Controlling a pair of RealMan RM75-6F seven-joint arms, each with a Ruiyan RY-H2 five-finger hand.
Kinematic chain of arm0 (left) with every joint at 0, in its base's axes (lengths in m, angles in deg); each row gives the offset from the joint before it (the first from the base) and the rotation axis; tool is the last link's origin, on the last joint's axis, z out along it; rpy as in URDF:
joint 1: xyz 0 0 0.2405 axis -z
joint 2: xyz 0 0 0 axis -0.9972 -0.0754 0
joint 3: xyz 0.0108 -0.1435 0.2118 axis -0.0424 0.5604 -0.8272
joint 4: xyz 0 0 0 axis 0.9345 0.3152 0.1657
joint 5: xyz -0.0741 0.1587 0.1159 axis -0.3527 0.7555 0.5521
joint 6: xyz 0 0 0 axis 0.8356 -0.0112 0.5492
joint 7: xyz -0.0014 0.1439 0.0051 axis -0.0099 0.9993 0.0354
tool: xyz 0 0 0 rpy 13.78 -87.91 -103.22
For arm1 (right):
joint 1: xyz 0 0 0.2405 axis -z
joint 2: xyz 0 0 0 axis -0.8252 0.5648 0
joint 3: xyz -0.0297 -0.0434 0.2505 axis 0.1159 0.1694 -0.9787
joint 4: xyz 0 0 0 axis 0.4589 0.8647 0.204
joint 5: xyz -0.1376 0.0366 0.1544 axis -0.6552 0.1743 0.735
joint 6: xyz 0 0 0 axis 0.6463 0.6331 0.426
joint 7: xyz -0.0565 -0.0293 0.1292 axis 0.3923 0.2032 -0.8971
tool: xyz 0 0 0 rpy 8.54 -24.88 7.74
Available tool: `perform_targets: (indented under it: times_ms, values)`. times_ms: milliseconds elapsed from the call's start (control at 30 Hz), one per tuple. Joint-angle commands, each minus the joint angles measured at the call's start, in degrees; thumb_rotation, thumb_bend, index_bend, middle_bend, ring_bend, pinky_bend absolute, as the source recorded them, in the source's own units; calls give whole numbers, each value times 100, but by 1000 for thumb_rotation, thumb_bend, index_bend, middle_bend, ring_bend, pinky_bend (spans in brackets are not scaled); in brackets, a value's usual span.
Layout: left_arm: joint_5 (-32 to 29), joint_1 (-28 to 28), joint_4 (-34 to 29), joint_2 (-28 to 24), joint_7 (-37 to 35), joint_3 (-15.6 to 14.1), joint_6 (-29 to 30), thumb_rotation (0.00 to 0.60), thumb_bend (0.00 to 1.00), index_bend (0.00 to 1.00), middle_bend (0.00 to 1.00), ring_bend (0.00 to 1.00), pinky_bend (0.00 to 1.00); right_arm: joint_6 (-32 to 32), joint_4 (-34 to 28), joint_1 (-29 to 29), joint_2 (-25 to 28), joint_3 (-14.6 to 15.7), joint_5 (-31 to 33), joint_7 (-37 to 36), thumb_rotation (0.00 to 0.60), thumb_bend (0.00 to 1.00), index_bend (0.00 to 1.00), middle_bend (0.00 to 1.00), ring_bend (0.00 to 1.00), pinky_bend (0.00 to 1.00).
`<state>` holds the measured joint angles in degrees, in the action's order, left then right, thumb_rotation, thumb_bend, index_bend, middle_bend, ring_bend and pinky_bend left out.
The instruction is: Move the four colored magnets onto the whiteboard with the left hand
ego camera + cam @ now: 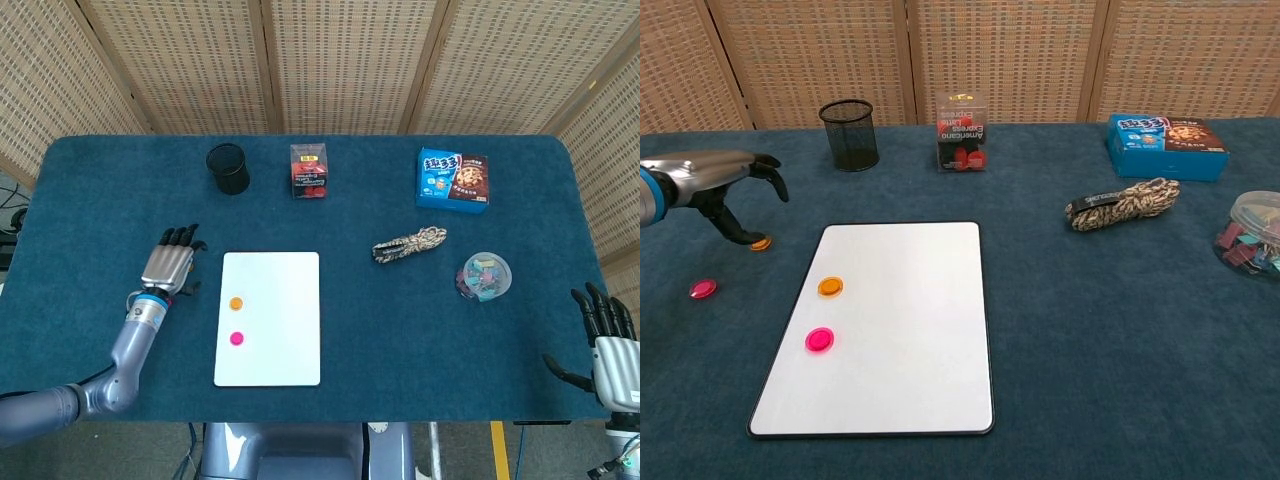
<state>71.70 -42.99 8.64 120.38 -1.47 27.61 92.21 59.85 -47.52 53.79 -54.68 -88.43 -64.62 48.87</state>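
Whiteboard (900,330): laid flat on the blue table (1090,350), lower left of centre in the chest view; two magnets are already borne on its left part.

Orange magnet on board (830,287): seated near the board's left edge, above the pink one.

Pink magnet on board (819,339): seated just below it, apart from it.

Second orange magnet (761,244): seen on the cloth left of the board, at the left of the chest view, just under the fingertips; in the head view it is hidden by the hand.

Second pink magnet (703,289): seen on the cloth at the far left edge of the chest view, well apart from the board.

Left hand (725,180): held over the second orange magnet, fingers curved downward and spread; whether the magnet is touched cannot be told, and nothing is seen lifted.

Right hand (605,335): parked at the lower right corner of the head view, fingers apart, nothing held.

Step in hand: judged to be the reach for the third magnet, half the task being done.

Next move: a pinch on the small flat disc is called for, then a carry rightward to a bare part of the board, clear of the two magnets already placed.
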Motion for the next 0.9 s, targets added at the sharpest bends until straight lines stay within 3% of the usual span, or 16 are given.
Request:
perform_targets:
  times_ms: [33, 367, 900]
  values:
    - [-12, -61, 419, -106, -308, -56, -315, 600, 349, 281, 0, 0, 0, -19, -11, -5, 7, 2, 10, 9, 600, 240, 0, 0, 0, 0]
    - [334, -137, 1340, 280, -944, -219, -780, 600, 339, 317, 0, 0, 0, -79, -43, -23, 28, 0, 48, 50, 600, 238, 0, 0, 0, 0]
    - [294, -22, 1929, 813, -879, -133, -790, 600, 340, 367, 0, 0, 0, -117, -61, -25, 52, -1, 81, -7, 600, 240, 0, 0, 0, 0]
